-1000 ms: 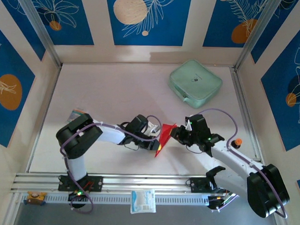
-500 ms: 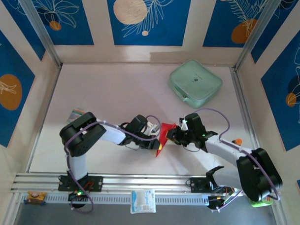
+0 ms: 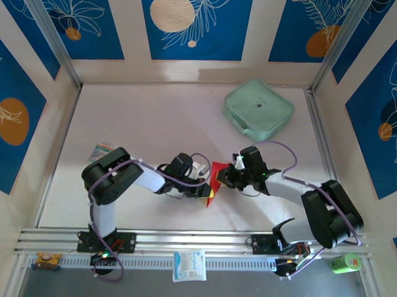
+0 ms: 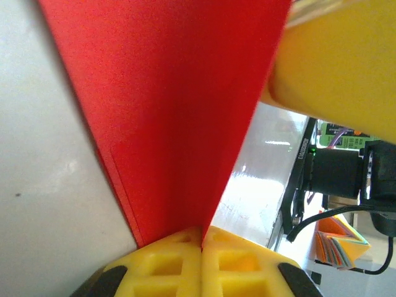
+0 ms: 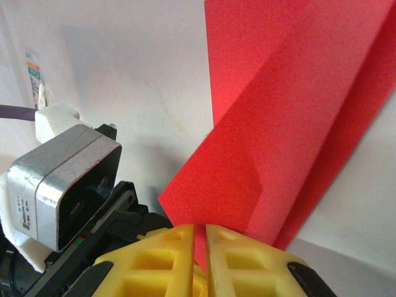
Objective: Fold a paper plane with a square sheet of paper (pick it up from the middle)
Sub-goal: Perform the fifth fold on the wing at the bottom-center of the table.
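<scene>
**Working the folded red paper from both sides**

Starting with what is hard to read: from above, both sets of fingertips are tucked under the wrist bodies, and the folded red paper (image 3: 213, 187) shows as just a slim wedge between them. Whether its lower tip touches the table (image 3: 154, 121) I cannot tell. The left wrist camera crops the paper (image 4: 173, 111) at the top edge, and a blurred yellow finger (image 4: 337, 55) of the other arm covers its upper right corner. The right wrist camera cuts off the paper (image 5: 278, 124) at the top and right, so the full outline of the layered folds is lost.

Now the grips. The left gripper (image 4: 201, 244) has its yellow pads pressed together on the paper's edge. The right gripper (image 5: 200, 238) is still slightly open, with a red sliver in the thin slit between its pads.

The paper sits about mid-table, nearer the near edge than the far one. Its long axis runs far-to-near, leaning slightly left, with the narrow tip aimed at the near edge and the broad end toward the far edge. A mint-green zip case (image 3: 258, 110) lies well apart, by the far right corner.
</scene>
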Action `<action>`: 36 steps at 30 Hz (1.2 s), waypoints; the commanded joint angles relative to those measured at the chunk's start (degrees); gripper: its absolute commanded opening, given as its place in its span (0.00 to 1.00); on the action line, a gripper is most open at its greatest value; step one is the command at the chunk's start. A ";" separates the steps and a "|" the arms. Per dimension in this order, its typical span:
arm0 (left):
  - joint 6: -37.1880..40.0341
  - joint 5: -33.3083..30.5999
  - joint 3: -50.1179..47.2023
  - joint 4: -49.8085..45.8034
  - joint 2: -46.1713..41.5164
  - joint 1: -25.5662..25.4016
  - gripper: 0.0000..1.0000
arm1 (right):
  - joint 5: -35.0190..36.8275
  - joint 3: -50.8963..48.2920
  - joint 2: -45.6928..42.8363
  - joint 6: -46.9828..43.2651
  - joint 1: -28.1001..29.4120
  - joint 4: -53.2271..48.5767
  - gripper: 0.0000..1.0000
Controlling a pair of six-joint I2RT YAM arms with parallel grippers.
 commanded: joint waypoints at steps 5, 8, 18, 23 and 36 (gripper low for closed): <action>-3.01 0.63 -2.00 2.08 1.16 1.40 0.00 | -2.00 2.44 3.99 -1.48 -0.15 2.24 0.12; -4.15 0.78 -2.44 3.09 1.52 1.72 0.00 | -2.27 2.50 5.01 -1.52 -0.44 2.75 0.12; -5.48 1.86 -1.32 2.40 3.49 2.13 0.00 | -2.60 2.76 7.26 -1.56 -1.23 3.99 0.12; -5.80 1.95 -0.68 1.00 3.93 2.29 0.00 | -2.17 2.59 8.08 -1.63 -1.62 4.15 0.12; -6.43 2.39 0.40 -3.12 5.06 3.30 0.00 | -1.37 2.63 10.14 -1.33 -1.93 5.05 0.12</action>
